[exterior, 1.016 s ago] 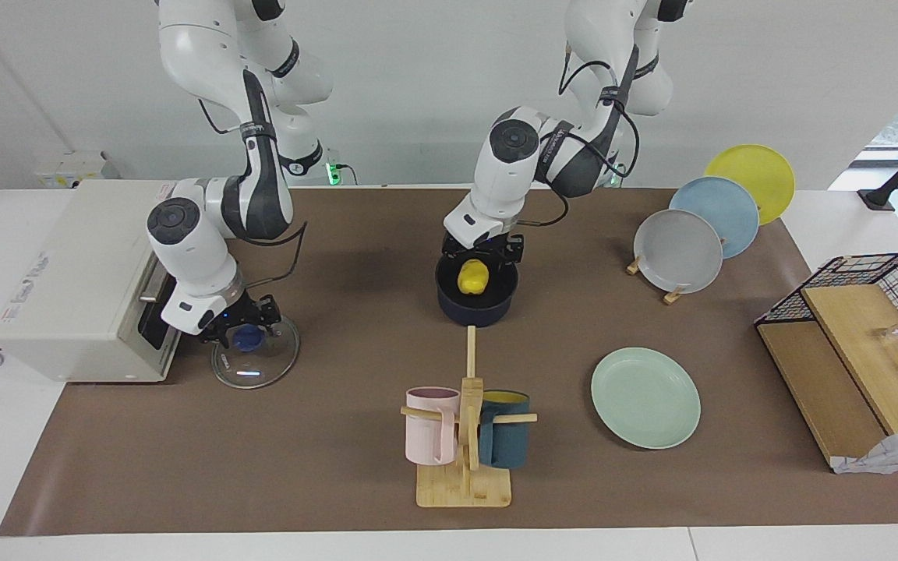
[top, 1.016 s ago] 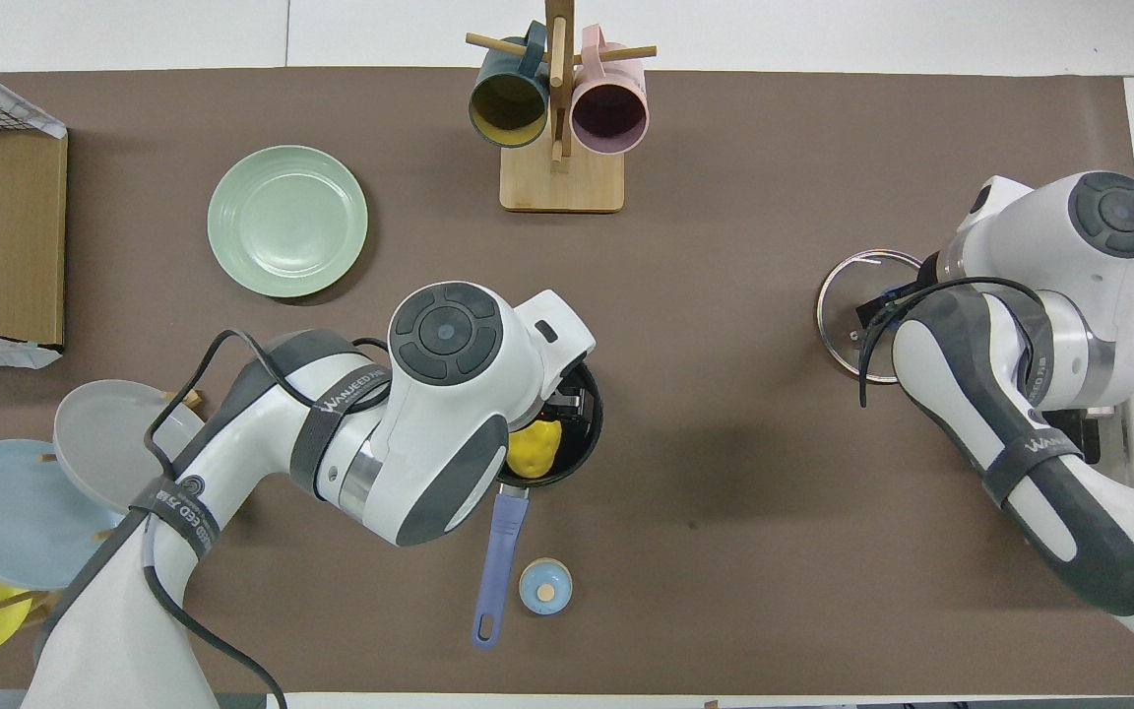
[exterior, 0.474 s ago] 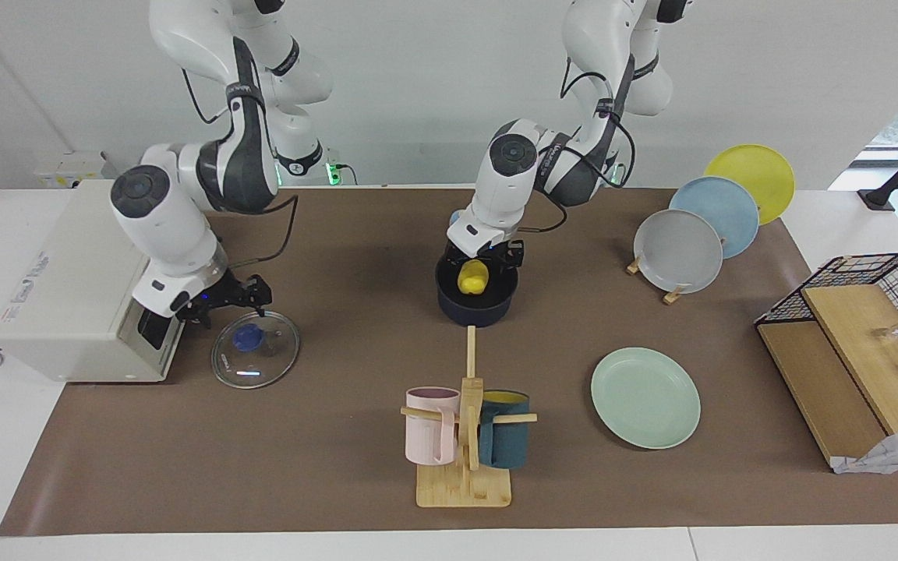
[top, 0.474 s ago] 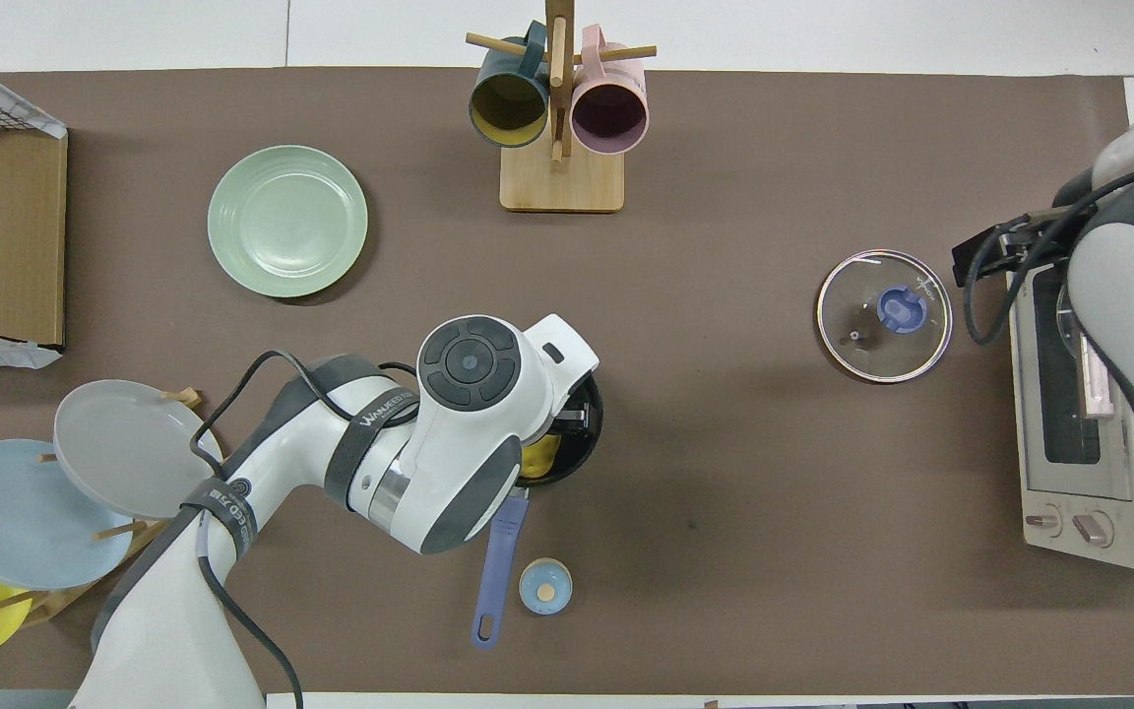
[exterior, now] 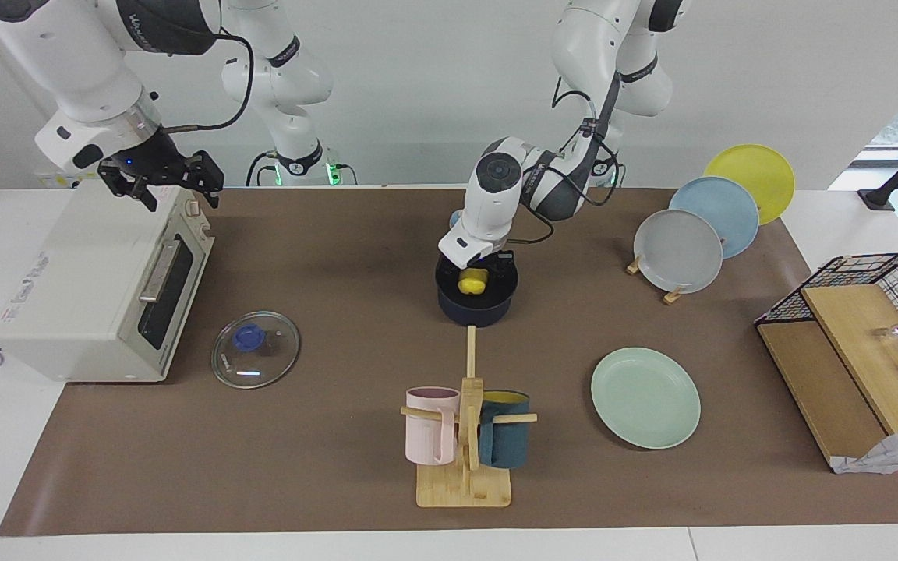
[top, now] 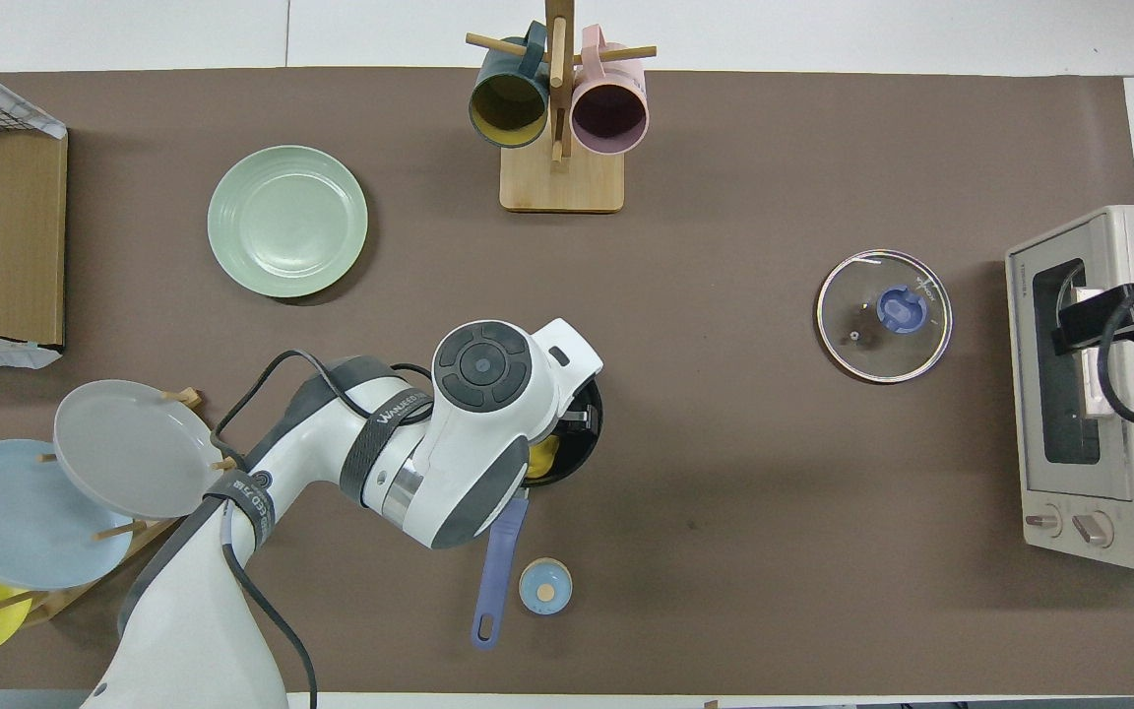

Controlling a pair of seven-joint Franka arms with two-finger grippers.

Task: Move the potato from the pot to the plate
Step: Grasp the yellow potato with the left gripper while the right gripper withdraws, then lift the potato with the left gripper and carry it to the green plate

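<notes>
**Yellow potato lying inside the navy pot**

The small, glossy, bright yellow potato [exterior: 471, 282] is seen inside the round dark navy pot [exterior: 475, 308], low against the black interior. Its surface is lumpy and toy-like, and in the overhead view only a sliver of it [top: 542, 458] is shown under the arm. The left gripper [exterior: 479, 274] is lowered into the pot, and its fingers are open around the potato. The pot's long blue handle [top: 498, 569] is pointed toward the robots, with a small light blue round lid [top: 544, 586] lying just beside it.

The pale mint-green round plate [exterior: 645, 397] is found farther from the robots than the pot, toward the left arm's end of the table, with nothing on it.

The right gripper [exterior: 164, 176] is held in the air over the white toaster oven [exterior: 98, 284], its fingers spread. A round glass lid with a blue knob [exterior: 255, 359] is lying flat beside the oven.
</notes>
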